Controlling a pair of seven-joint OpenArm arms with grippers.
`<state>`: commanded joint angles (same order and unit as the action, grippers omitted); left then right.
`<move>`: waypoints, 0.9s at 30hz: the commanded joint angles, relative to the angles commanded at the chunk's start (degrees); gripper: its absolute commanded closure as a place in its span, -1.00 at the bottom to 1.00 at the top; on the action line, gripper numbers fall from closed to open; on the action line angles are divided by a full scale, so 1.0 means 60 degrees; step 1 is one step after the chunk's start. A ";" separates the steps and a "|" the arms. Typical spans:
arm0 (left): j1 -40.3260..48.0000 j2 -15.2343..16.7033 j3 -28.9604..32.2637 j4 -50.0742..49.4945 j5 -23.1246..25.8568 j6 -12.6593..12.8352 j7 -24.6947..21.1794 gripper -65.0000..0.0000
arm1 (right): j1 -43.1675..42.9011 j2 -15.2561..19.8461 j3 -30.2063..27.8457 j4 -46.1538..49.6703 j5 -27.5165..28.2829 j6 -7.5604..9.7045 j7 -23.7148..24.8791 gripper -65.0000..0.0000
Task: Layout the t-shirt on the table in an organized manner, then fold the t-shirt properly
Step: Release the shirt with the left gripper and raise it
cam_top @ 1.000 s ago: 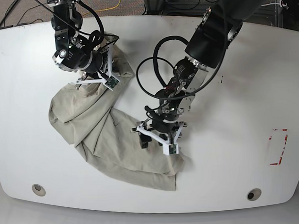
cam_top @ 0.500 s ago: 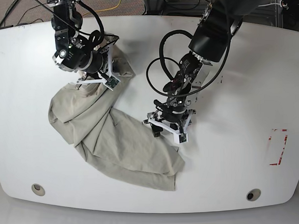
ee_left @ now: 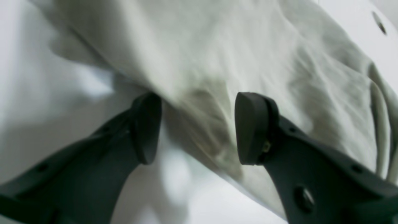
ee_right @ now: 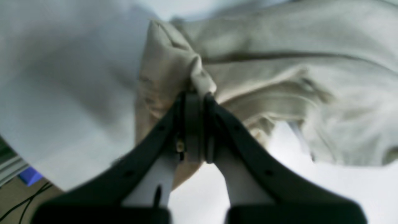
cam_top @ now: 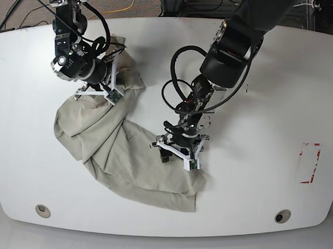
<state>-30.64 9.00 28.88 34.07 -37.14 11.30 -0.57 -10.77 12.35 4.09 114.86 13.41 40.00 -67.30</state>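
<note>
- The t-shirt [cam_top: 124,153] lies crumpled in a diagonal heap on the left half of the white worktop [cam_top: 256,187], running from the far left toward the near middle; nothing is laid flat yet.
- The right gripper [ee_right: 194,96] is pinched closed on a bunched fold of the t-shirt at the far left end of the heap, with fabric puckering out above its tips.
- The left gripper [ee_left: 197,124] stands with its jaws apart over the shirt's right-hand edge near the middle of the worktop; cloth lies between the pads [ee_left: 248,127], but nothing is clamped.
- To do this step well, I judge the left gripper should close on a single hem layer rather than a thick bunch, then both arms should draw apart slowly, keeping the cloth low so it spreads instead of twisting.
- A slip on the thin edge seems the main risk.
- No brand, label or readable writing shows; the shirt is plain, and the red tape rectangle [cam_top: 310,163] at the right carries no text.
</note>
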 joint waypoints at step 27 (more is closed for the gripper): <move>-0.0645 0.0000 -0.0044 -0.0542 0.0000 -0.0938 -0.0791 0.96 | 0.0029 -0.0059 0.0234 0.0029 0.0000 0.0000 0.0000 0.98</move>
<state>-34.51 9.00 28.62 30.81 -37.14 5.67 -5.32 -10.59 12.00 5.49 115.03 13.41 40.00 -67.30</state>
